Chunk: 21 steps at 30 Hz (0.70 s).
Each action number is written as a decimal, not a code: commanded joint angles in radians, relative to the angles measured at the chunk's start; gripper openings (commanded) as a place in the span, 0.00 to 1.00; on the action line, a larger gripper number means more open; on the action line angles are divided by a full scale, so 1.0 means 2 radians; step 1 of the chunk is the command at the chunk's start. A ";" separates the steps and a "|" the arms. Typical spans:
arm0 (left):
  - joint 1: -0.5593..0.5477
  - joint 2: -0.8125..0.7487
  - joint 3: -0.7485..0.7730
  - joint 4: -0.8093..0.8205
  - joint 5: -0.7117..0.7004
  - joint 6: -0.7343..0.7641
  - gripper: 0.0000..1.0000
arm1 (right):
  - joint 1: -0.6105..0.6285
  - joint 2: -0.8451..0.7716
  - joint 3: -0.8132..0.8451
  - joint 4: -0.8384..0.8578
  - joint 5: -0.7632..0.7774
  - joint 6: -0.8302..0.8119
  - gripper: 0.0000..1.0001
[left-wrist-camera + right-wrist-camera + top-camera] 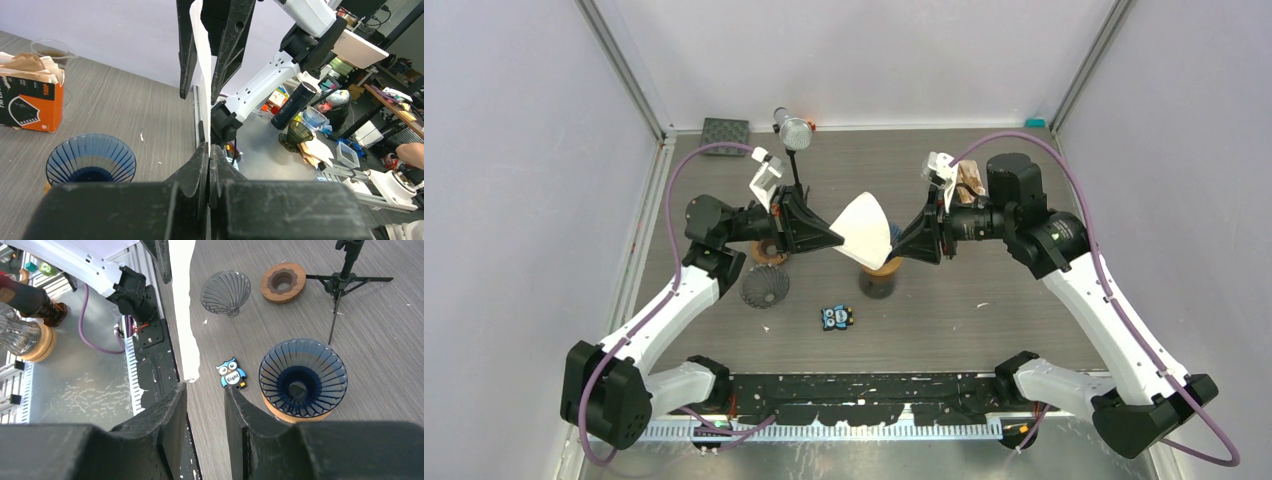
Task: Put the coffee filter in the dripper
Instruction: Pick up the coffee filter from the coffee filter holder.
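The left end effector [838, 240] is clamped on one edge of the coffee filter [865, 230], holding it flat and upright in the air just above the dripper [879, 274], probably so its other edge can be taken and the cone opened. The right end effector [205, 391] stands apart, astride that edge and not pinching it. An owl sticker [836, 318] lies near the dripper's left, outside the drop path.
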 commanded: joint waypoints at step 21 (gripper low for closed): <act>0.002 -0.014 -0.010 0.028 0.003 0.008 0.00 | -0.003 0.021 0.004 0.036 -0.022 0.016 0.31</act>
